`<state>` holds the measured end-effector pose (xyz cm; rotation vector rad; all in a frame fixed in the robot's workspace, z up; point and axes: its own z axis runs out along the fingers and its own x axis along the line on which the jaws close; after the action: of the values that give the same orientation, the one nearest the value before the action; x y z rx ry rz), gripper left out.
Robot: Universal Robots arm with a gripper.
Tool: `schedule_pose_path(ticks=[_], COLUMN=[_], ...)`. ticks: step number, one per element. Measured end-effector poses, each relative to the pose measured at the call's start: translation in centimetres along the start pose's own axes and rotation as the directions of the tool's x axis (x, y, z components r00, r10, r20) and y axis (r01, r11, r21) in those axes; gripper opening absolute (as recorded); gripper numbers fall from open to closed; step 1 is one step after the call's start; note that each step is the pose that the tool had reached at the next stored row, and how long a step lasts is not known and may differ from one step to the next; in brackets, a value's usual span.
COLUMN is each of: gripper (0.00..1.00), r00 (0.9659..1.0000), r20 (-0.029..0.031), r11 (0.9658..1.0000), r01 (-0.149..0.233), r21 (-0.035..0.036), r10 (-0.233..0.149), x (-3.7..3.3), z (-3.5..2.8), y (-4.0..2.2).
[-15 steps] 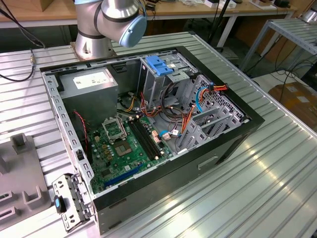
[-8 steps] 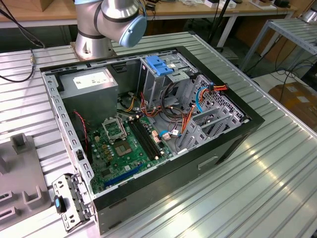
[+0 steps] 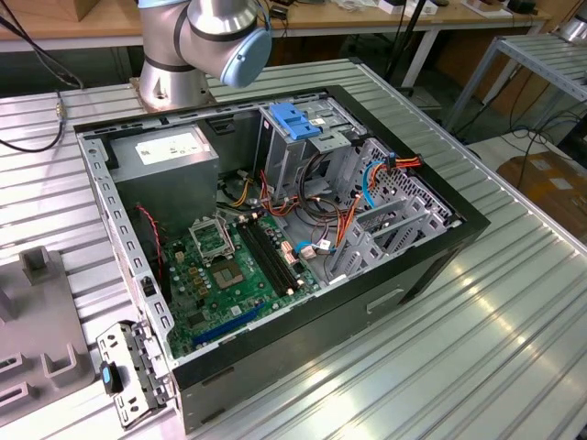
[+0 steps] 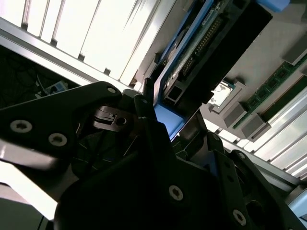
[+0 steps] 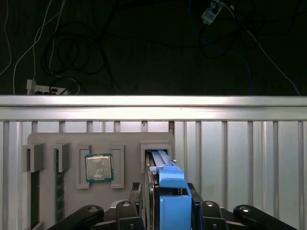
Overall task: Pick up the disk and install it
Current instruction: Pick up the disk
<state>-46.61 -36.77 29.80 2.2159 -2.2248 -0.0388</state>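
Slot walls of the holder (image 5: pixel 129 143) hem the disk (image 5: pixel 169 188); cables (image 3: pixel 344 225) crowd the drive cage (image 3: pixel 316 151).

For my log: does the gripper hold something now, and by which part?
Nothing yet, it seems: the gripper is still part open around the two flat sides of the disk's blue-railed end.

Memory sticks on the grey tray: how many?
2. One stick in the tray's end slot, the other stick in the next, toward the processor chip. More may be hidden off-frame.
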Motion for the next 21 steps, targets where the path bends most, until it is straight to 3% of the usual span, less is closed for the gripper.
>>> schedule_pose_path(ticks=[15, 21], gripper=[0.48, 0.37], r00=[1.0, 1.0], r20=[0.0, 0.0], r11=[1.0, 1.0], r01=[0.0, 0.0], r21=[0.0001, 0.0], r10=[0.0, 0.0], x=[-0.16, -0.16], z=[0.2, 0.21], y=[0.0, 0.0])
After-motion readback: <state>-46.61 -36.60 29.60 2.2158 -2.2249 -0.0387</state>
